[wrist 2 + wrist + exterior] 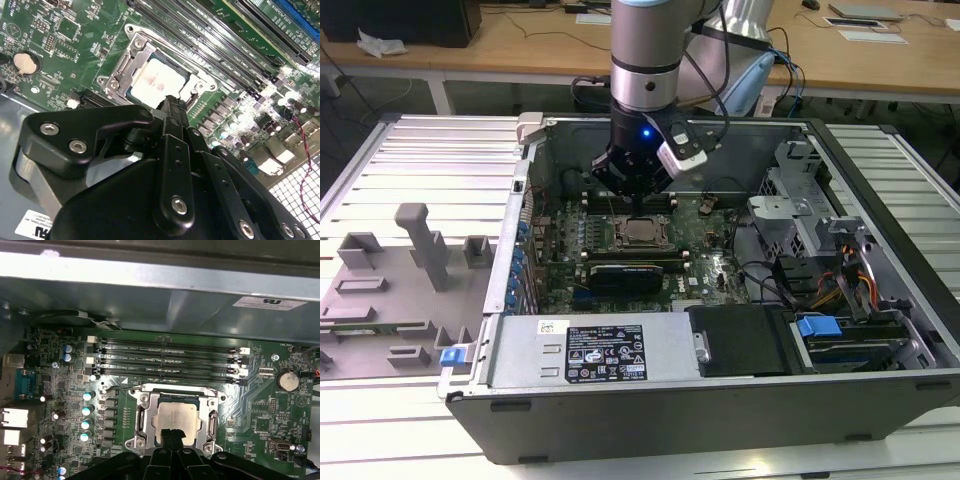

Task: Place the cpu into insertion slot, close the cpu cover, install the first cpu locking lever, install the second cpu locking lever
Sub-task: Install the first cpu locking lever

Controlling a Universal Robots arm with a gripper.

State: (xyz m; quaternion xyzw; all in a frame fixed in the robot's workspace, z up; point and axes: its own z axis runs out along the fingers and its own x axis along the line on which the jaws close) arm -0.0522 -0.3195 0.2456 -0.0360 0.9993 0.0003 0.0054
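Hanging inside the open computer case [720, 430] over the motherboard [55, 347], the gripper [635, 203] holds its fingers [167, 439] together at the edge of the insertion slot [132, 442], beside the memory slots [167, 357], where the cpu cover [144, 416] lies shut around the seated cpu [176, 417].

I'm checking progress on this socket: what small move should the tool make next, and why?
Probably a small move left, toward the raised locking lever: the shut tool hovers at the edge of the insertion slot, where the cpu already sits with the cpu cover lying flat around it. Pressing that lever down seems the way to lock it down; it is not fully locked yet.
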